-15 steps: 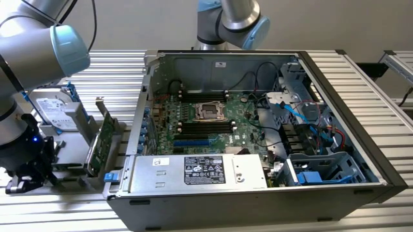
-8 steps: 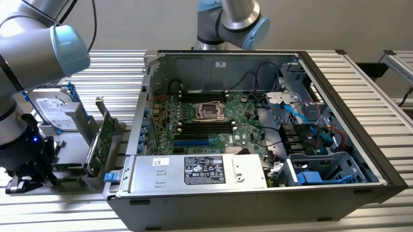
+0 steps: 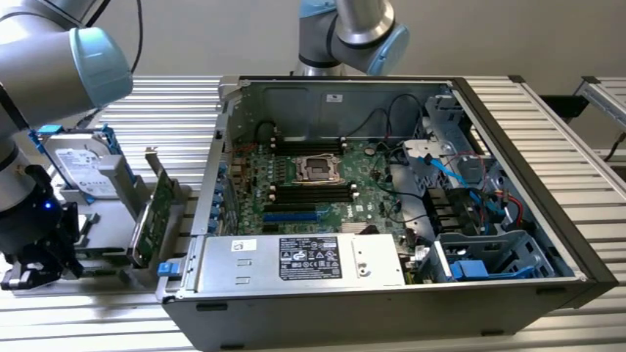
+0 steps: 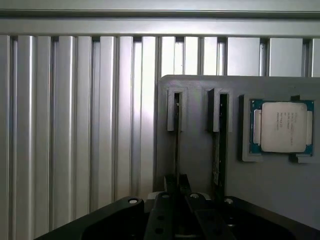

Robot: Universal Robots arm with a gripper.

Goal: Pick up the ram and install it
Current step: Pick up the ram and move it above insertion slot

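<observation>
In the wrist view a grey holder plate (image 4: 197, 160) carries two slotted posts, each with a ram stick standing edge-on. The thin ram (image 4: 176, 145) runs straight into my gripper (image 4: 177, 184), whose dark fingertips (image 4: 170, 183) sit pressed close on either side of its near end. The second ram (image 4: 218, 150) stands apart beside it, untouched. In the exterior view my gripper (image 3: 37, 270) is low at the left, down at the fixture beside the open computer case (image 3: 509, 183). The motherboard (image 3: 313, 183) with its dark memory slots lies inside.
A processor chip (image 4: 284, 126) rests in a pocket of the holder plate. On the exterior view's left stand a hard drive (image 3: 83, 165) and a green expansion card (image 3: 152, 220) with a metal bracket. A second arm (image 3: 352, 29) hangs behind the case. Ribbed aluminium table (image 4: 75, 125) surrounds everything.
</observation>
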